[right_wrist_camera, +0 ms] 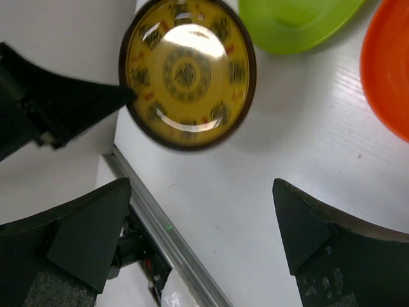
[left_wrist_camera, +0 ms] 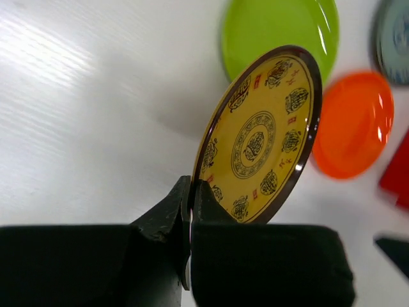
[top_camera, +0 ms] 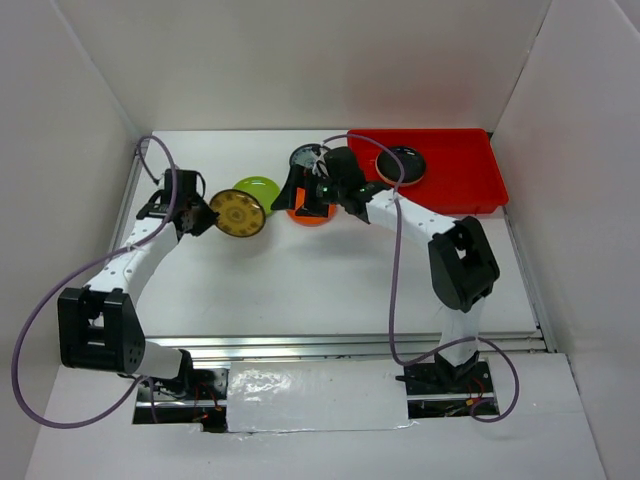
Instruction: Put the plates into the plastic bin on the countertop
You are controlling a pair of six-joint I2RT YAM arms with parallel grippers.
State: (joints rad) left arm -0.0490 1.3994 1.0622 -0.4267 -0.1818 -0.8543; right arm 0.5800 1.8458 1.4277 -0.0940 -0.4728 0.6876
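The left gripper (left_wrist_camera: 190, 192) is clamped shut on the rim of the brown-gold patterned plate (left_wrist_camera: 259, 137), which is held tilted up on edge over the left part of the white countertop (top_camera: 300, 280). Just beyond it, a lime green plate (top_camera: 257, 187) is laid flat, with an orange plate (top_camera: 312, 218) to its right. The right gripper (right_wrist_camera: 201, 192) is spread wide with nothing held, above the orange plate. A blue-grey plate (top_camera: 303, 155) is seen behind it. The red plastic bin (top_camera: 465, 190) is placed at the far right, well apart from the held plate, with a black plate (top_camera: 405, 163) inside.
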